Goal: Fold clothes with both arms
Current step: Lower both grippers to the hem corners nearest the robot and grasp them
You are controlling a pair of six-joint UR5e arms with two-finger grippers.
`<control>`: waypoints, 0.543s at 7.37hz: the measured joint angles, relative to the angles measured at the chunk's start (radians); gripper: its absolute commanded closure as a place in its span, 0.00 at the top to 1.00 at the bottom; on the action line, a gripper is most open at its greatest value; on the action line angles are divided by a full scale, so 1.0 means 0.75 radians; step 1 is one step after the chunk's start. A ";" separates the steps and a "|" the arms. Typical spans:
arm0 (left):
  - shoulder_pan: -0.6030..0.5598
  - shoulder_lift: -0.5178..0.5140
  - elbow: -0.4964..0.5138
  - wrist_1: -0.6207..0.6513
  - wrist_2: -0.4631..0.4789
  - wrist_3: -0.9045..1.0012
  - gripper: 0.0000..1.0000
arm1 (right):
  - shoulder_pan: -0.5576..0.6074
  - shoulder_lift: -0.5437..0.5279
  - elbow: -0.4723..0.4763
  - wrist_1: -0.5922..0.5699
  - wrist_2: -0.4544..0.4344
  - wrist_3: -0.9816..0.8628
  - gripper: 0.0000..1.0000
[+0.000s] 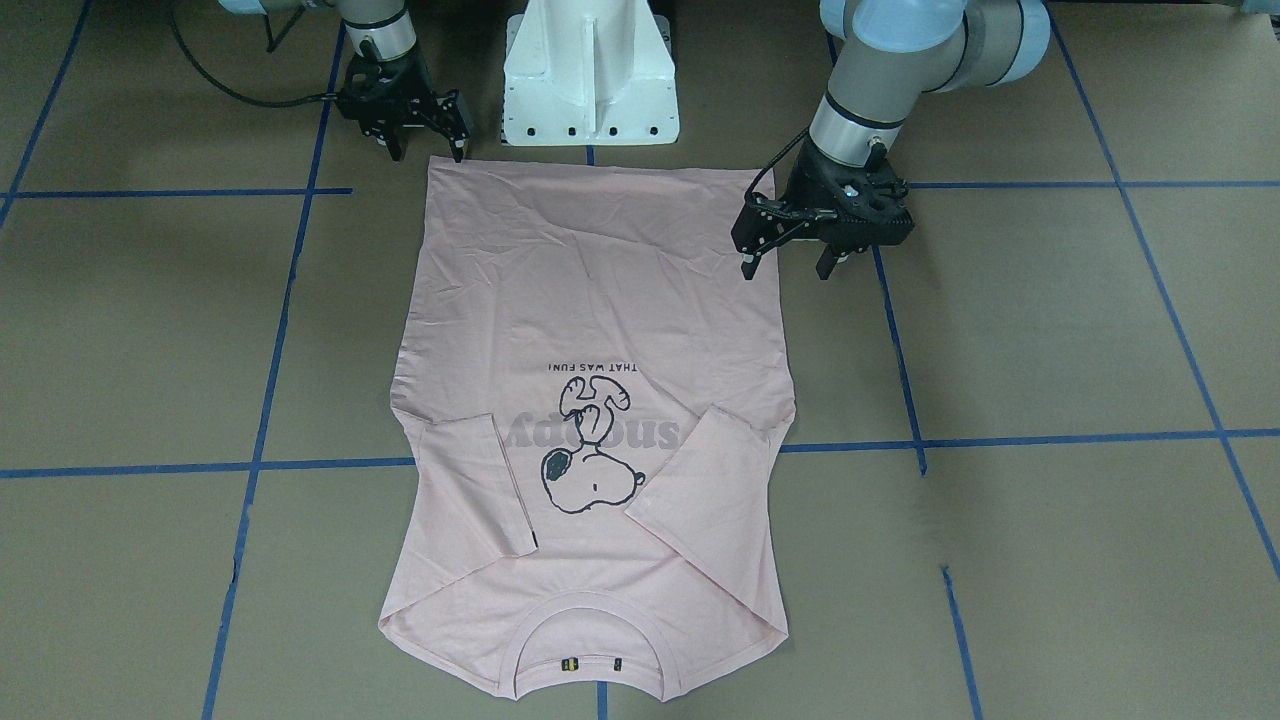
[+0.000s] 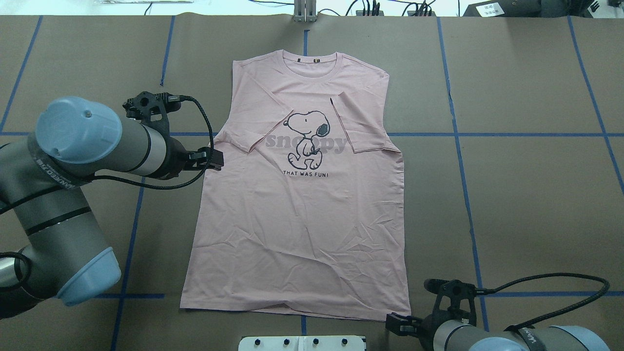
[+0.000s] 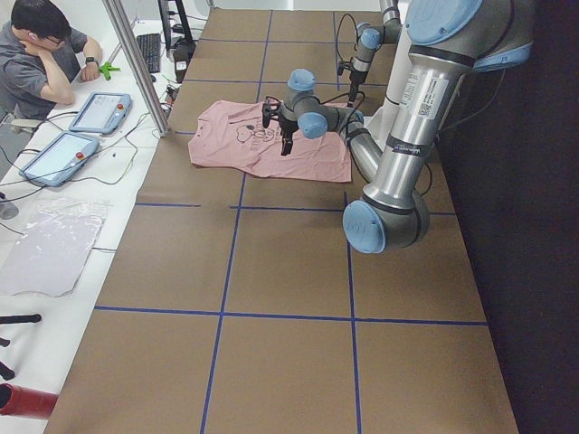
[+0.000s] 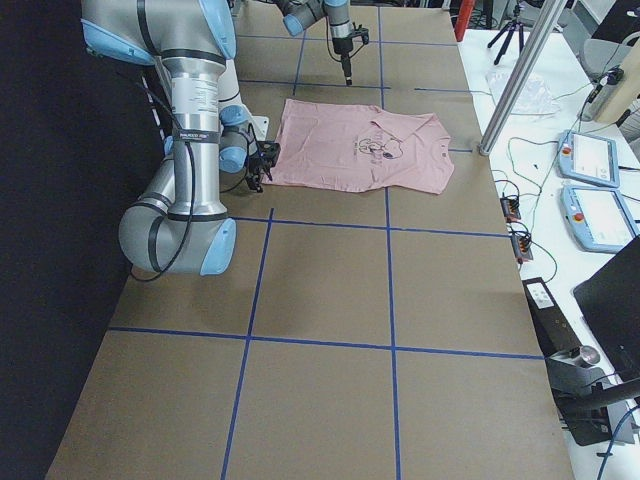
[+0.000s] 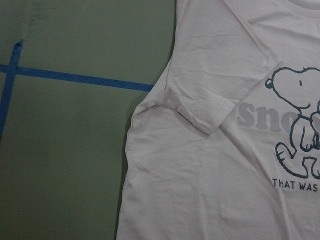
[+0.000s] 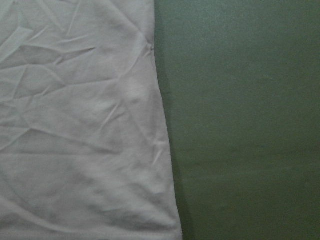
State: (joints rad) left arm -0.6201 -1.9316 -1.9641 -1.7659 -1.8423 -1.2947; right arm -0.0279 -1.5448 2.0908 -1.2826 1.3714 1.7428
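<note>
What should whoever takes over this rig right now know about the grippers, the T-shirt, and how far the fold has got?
Left gripper: open, empty, at the T-shirt side edge, between sleeve and hem.
Right gripper: open, empty, at the hem corner on its side.
T-shirt: flat on the table, print up, collar away from the robot.
Done: both sleeves folded in over the front.
Left: the body folds; none started.

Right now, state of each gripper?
Left gripper: open, holding nothing.
Right gripper: open, holding nothing.
</note>
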 measured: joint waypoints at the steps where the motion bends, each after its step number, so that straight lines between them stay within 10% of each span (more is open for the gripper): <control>1: 0.000 0.000 0.002 -0.001 0.000 0.000 1.00 | 0.021 0.030 -0.006 -0.039 0.017 -0.004 1.00; 3: 0.001 0.001 0.006 -0.001 0.000 0.000 1.00 | 0.038 0.064 -0.016 -0.091 0.033 -0.008 0.84; 4: 0.002 0.000 0.006 -0.002 0.000 0.000 1.00 | 0.040 0.069 -0.022 -0.098 0.038 -0.008 0.50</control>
State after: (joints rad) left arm -0.6187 -1.9313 -1.9594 -1.7671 -1.8423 -1.2947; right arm 0.0022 -1.4930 2.0744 -1.3563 1.4000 1.7366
